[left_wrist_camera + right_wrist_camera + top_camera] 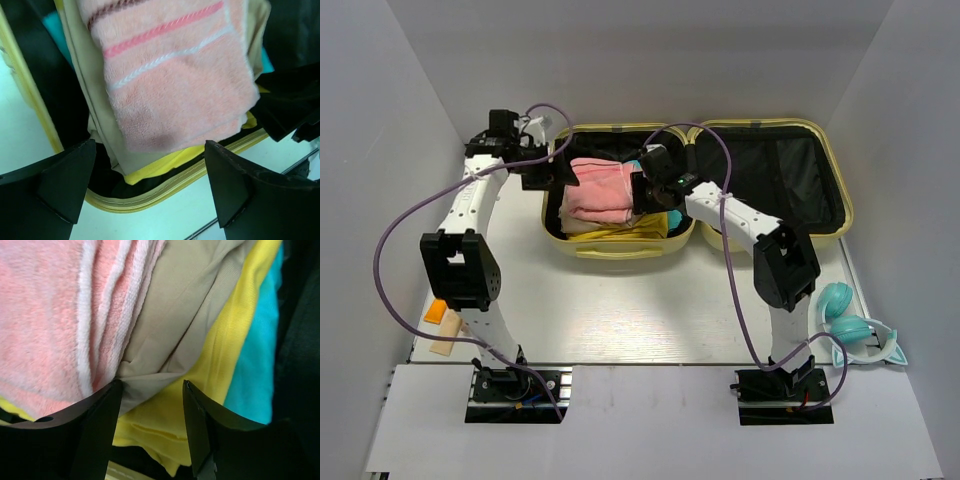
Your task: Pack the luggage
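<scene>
- Luggage (pixel 620 250) lay open at the table (pixel 620 320)'s far edge.
- Left arm (pixel 470 210) bent over its left rim, left gripper (pixel 150 145) gaping above the pink towel (pixel 175 85).
- Right arm (pixel 740 215) reached in; right gripper (pixel 150 385) pinched beige cloth (pixel 190 315).

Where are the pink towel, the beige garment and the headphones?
pink towel (pixel 600 188), top view, its folded upper face
beige garment (pixel 190 315), right wrist view, its creased middle
headphones (pixel 837 298), top view, the teal ear cup

Pale yellow luggage (pixel 800 180), lying flat, wide open, black inside; left half full of folded clothes (pixel 600 190).
</scene>
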You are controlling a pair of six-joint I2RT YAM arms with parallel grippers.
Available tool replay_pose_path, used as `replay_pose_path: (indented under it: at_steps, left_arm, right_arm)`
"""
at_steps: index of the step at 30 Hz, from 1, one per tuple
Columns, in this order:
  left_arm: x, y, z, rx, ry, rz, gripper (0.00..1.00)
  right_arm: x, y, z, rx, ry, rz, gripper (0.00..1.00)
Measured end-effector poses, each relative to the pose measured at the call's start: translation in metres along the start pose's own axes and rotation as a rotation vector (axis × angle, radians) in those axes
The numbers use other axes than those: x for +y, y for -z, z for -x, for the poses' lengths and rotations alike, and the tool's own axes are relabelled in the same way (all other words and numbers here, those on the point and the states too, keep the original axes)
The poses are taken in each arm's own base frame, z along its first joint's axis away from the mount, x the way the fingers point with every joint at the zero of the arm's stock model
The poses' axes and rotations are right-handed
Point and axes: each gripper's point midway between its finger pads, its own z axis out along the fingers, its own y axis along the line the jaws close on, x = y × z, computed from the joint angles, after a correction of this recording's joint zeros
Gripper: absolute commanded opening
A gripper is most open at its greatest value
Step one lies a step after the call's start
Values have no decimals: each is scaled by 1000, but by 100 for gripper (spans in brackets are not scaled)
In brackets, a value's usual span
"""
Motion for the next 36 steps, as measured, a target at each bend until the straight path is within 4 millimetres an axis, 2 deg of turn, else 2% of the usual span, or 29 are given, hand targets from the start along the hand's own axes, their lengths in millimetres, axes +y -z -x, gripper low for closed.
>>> replay_pose_path:
  at_steps: [2, 4, 5, 6, 7, 8, 9, 10, 13, 14, 20, 23, 24, 25, 27, 28, 30, 31, 34, 36]
  left_arm:
    - [3, -11, -15, 46, 13, 9, 100]
    - [2, -21, -28, 87, 18, 12, 98]
    - [2, -25, -34, 106, 19, 13, 97]
    - [1, -29, -39, 120, 16, 13, 96]
    - [0, -32, -43, 130, 14, 11, 90]
    - [-1, -34, -47, 142, 11, 11, 86]
    - [-3, -35, -49, 150, 4, 9, 83]
    - [-5, -37, -50, 154, -8, 9, 72]
    - [-6, -40, -53, 164, -32, 20, 57]
    - [-5, -41, -54, 169, -38, 27, 47]
    - [7, -48, -65, 206, -39, 74, 27]
    - [10, -48, -68, 215, -36, 86, 19]
    - [11, -49, -68, 216, -37, 89, 19]
    - [11, -49, -68, 217, -38, 91, 19]
    - [13, -49, -68, 217, -40, 103, 19]
    - [14, -49, -68, 217, -40, 105, 19]
    - [14, -48, -68, 216, -40, 105, 19]
    - [14, -48, -67, 214, -40, 106, 19]
    - [13, -48, -66, 210, -40, 107, 19]
    - [13, -48, -65, 210, -38, 107, 19]
  right_arm:
    - [0, -7, -6, 16, -7, 1, 55]
    - [2, -12, -10, 30, -15, 7, 44]
    - [3, -13, -11, 33, -21, 13, 32]
    - [4, -14, -11, 32, -26, 19, 24]
    - [4, -14, -10, 29, -28, 20, 15]
    - [4, -14, -8, 23, -33, 18, 0]
    - [4, -14, -7, 18, -37, 16, 0]
    - [2, -15, -8, 18, -43, 10, 0]
    - [-4, -14, -12, 11, -45, -14, 0]
    - [-7, -12, -13, 6, -44, -24, 0]
    - [-24, 11, -22, -19, -28, -72, 1]
    - [-31, 28, -28, -30, -21, -74, 13]
    - [-32, 33, -29, -32, -11, -73, 22]
    - [-33, 38, -28, -35, -2, -75, 36]
    - [-41, 49, -27, -32, 32, -97, 49]
    - [-44, 53, -26, -30, 40, -105, 65]
    - [-48, 59, -22, -26, 60, -108, 82]
    - [-48, 61, -20, -24, 74, -104, 87]
    - [-45, 68, -10, -30, 88, -86, 87]
    - [-38, 71, -1, -44, 90, -59, 83]
